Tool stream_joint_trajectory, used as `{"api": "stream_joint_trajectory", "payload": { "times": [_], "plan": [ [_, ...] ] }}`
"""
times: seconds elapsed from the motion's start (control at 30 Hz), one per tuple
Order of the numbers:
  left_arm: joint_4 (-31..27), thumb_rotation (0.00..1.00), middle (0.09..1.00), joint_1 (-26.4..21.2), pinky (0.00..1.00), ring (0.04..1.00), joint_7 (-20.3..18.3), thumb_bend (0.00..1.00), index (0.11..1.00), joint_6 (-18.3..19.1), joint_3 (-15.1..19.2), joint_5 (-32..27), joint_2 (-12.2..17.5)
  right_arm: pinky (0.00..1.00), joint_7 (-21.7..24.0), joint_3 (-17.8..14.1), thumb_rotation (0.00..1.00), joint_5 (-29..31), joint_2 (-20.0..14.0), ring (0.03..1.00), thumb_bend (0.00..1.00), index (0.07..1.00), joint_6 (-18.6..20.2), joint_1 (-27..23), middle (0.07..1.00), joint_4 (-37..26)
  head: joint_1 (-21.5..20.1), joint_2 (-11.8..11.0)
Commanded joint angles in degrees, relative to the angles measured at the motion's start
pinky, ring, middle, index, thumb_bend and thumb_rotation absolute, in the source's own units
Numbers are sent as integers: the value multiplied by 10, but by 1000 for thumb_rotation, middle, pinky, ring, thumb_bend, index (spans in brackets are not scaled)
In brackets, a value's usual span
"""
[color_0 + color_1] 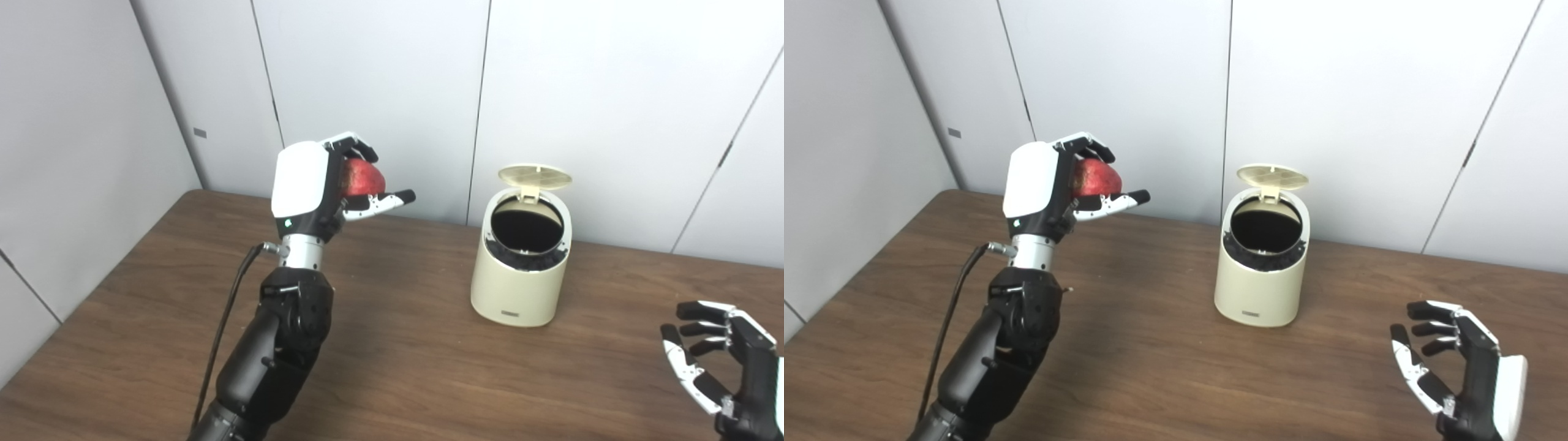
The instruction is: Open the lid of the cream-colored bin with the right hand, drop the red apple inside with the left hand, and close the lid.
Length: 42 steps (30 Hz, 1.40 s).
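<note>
Brown wood-grain table (398, 380), 1 cream bin (520, 288) upright near back edge (lid (535, 176) up)

Table (429, 367): brown wood grain, the surface in front of me.
Wall panels (367, 73): pale grey, rising right behind the table's far edge.
Small grey plate (199, 132): on the left wall panel, above the table.

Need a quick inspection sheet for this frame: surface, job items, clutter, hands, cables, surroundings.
Surface: brown wood-grain table, bare apart from the bin.
Job's things: cream-colored bin upright, lid flipped open, dark inside; red apple held in the air, left of the bin.
Clutter: nothing seen.
Hands: left hand raised, shut on the apple; right hand open, low near the table's right side, apart from the bin.
Cables: black cable along the left forearm.
Surroundings: plain grey wall panels.
</note>
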Motion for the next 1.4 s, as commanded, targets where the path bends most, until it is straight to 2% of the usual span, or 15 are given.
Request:
{"api": "stream_joint_trajectory", "payload": {
  "times": [0.0,0.13,0.23,0.4,0.5,0.67,0.83,0.93,1.1,1.17,1.3,1.37],
  "plan": [
    [-34,0,481,-17,289,399,19,501,519,-37,2,7,-4,365,-16,1,0,-7,-2,525,147,556,-30,-17,574,-1,-2,0],
    [-49,0,482,-9,277,396,28,501,521,-83,0,5,-18,308,-26,6,0,-6,2,474,169,569,-38,-18,560,15,-23,-11],
    [-57,0,476,-1,270,389,23,500,520,-107,-3,8,-30,419,-38,10,0,-12,-2,567,200,587,-55,-21,605,45,-43,-22],
    [-47,0,461,7,224,349,31,494,537,-143,-10,8,-56,520,-59,13,0,-14,-3,633,230,608,-86,-26,651,97,-85,-29],
    [-34,0,458,6,207,340,32,493,543,-160,-10,3,-68,534,-75,17,0,-22,-3,635,252,621,-98,-29,658,120,-108,-26],
    [-13,0,465,3,237,360,28,495,543,-189,-11,-11,-81,554,-94,26,1,-30,1,650,278,635,-104,-33,673,143,-136,-24],
    [27,0,471,-5,246,368,43,497,538,-223,-17,-16,-96,554,-112,32,106,-47,0,656,270,632,-102,-38,676,159,-150,-23],
    [46,0,473,-9,251,371,46,497,537,-232,-17,-20,-105,545,-120,35,134,-48,-1,650,267,634,-103,-41,675,166,-155,-22],
    [90,0,472,-27,254,373,58,497,536,-237,-18,-16,-124,536,-118,37,71,-39,2,645,268,643,-101,-43,674,171,-159,-22],
    [118,0,468,-40,245,371,69,497,537,-239,-20,-15,-132,536,-118,38,113,-39,2,647,270,647,-99,-43,675,171,-159,-21],
    [165,0,465,-63,281,394,65,500,527,-231,-14,-42,-148,540,-117,41,101,-39,3,647,263,651,-100,-41,676,170,-161,-19],
    [191,0,463,-77,279,393,74,501,521,-243,-12,-51,-151,540,-120,42,113,-40,3,647,262,651,-102,-41,675,171,-163,-18]
  ]
}}
